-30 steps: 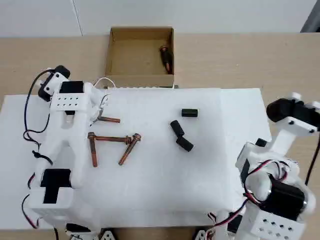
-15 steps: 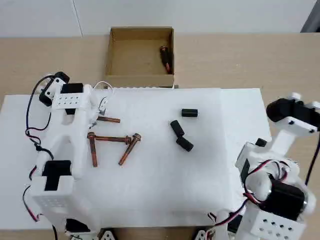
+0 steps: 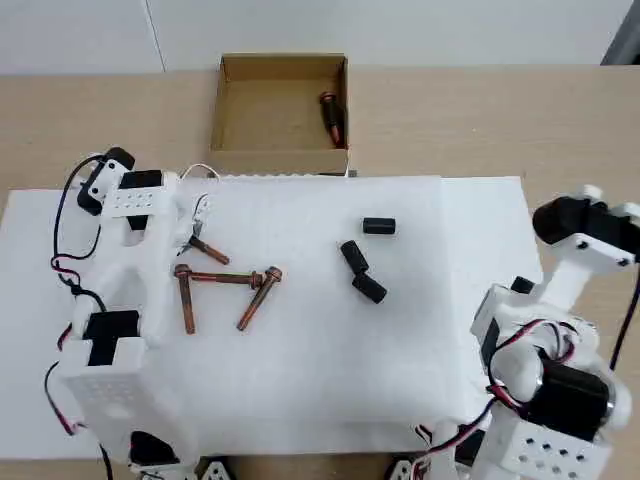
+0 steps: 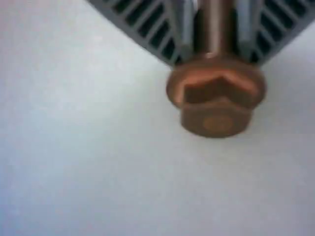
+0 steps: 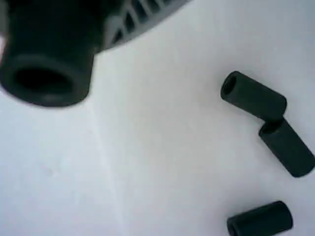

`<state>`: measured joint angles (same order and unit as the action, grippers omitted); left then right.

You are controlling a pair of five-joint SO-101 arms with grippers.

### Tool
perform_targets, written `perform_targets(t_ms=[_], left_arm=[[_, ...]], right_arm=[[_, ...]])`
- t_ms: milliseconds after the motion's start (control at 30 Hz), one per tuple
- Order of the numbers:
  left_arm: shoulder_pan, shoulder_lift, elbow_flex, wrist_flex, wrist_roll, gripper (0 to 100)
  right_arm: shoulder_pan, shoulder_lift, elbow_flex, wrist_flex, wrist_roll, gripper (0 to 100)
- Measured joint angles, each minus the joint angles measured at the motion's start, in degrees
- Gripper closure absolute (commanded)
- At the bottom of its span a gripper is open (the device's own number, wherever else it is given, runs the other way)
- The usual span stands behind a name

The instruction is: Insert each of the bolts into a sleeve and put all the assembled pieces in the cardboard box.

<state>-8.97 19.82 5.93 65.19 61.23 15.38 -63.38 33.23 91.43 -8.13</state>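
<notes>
- The left gripper is clenched on the shaft of a bolt, just behind its head. In the high view the rest of the shaft runs out slanted from the other side of the fingers.
- The right gripper grasps a black sleeve, and its open hole faces away from the fingers.
- The step in hand seems to be the joining. To do it well, the free end of the shaft should meet the hole on one straight line and go in slowly, because a bolt held so near the head may turn in the fingers.
- Three loose bolts lie just beside the left fingers, so it is better to lift first.
- Three loose sleeves lie farther from the right fingers.
- Farthest is the box, with one finished piece inside.
- The left arm leans forward, with the gripper pointing down. The right arm is folded back, well apart from the left fingers.
</notes>
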Motion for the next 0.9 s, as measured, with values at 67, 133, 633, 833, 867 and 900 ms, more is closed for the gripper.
perform_targets(t_ms=[67,133,633,833,867,900], left_arm=[[0.0,0.0,0.0,0.0,0.0,99],[0.0,0.09,-0.18,0.0,0.0,99],[10.9,0.35,-30.86,24.09,-5.63,99],[15.12,0.35,-47.56,33.76,-12.57,99],[15.74,0.26,-49.67,33.85,-13.54,99],[16.53,-0.09,-51.25,34.02,-14.51,99]], right_arm=[[0.0,0.0,0.0,0.0,0.0,99.5],[0.0,0.0,0.0,0.0,0.0,99.5],[0.0,-0.18,-6.24,-0.53,0.18,99.5],[0.0,-0.18,-6.51,2.46,4.66,99.5],[0.0,-0.18,-7.03,3.08,5.19,99.5],[0.0,-0.18,-7.82,3.6,5.54,99.5]])
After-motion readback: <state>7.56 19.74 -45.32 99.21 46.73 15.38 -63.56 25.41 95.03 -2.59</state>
